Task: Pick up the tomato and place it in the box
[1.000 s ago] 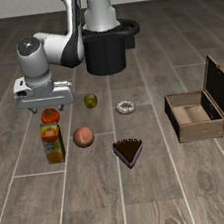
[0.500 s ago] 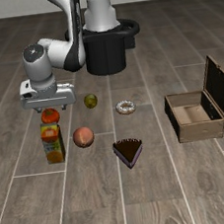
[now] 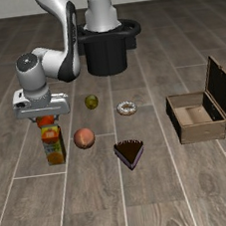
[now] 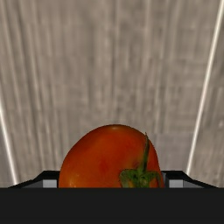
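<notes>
Now, the pick-up stage is judged to be in hand: the tomato (image 3: 50,120) is not yet lifted clear, and no tomato is seen in the box (image 3: 199,130), which is stood open at the exterior view's right, well apart from the action. The claw (image 3: 47,113) is held low, directly over the tomato, so the fruit is half hidden beneath it in the exterior view. From the wrist view the tomato (image 4: 109,159) is seen close up, centred under the claw, its green stalk turned to the camera, with the wooden floor (image 3: 176,198) behind it. Whether the claw is closed on it cannot be told. A juice carton (image 3: 53,144) is stood just beside the tomato. The lift, the carry across and the release are all left to be done.
</notes>
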Controlling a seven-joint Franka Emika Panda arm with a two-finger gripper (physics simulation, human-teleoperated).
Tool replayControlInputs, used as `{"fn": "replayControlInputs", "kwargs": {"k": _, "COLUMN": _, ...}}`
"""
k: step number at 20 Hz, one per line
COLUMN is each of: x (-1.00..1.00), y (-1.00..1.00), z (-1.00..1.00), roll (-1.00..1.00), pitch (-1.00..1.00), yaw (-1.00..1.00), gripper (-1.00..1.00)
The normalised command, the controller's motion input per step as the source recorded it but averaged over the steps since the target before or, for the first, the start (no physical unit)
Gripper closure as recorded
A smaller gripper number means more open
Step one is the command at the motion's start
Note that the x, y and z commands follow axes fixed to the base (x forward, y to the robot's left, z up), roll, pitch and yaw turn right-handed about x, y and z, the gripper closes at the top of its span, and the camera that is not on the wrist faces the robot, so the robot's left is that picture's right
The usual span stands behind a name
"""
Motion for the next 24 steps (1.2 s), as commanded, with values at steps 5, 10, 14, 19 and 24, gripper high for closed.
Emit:
{"fn": "replayControlInputs", "kwargs": {"k": 5, "x": 0.0, "y": 0.0, "z": 0.0, "roll": 0.0, "pitch": 0.0, "yaw": 0.0, "gripper": 1.0}}
{"fn": "replayControlInputs", "kwargs": {"k": 10, "x": 0.0, "y": 0.0, "z": 0.6, "roll": 0.0, "pitch": 0.0, "yaw": 0.0, "gripper": 1.0}}
{"fn": "replayControlInputs", "kwargs": {"k": 14, "x": 0.0, "y": 0.0, "z": 1.0, "roll": 0.0, "pitch": 0.0, "yaw": 0.0, "gripper": 1.0}}
{"fn": "replayControlInputs", "kwargs": {"k": 19, "x": 0.0, "y": 0.0, "z": 1.0, "roll": 0.0, "pitch": 0.0, "yaw": 0.0, "gripper": 1.0}}
{"fn": "replayControlInputs", "kwargs": {"k": 24, "x": 0.0, "y": 0.6, "z": 0.4, "roll": 0.0, "pitch": 0.0, "yaw": 0.0, "gripper": 1.0}}
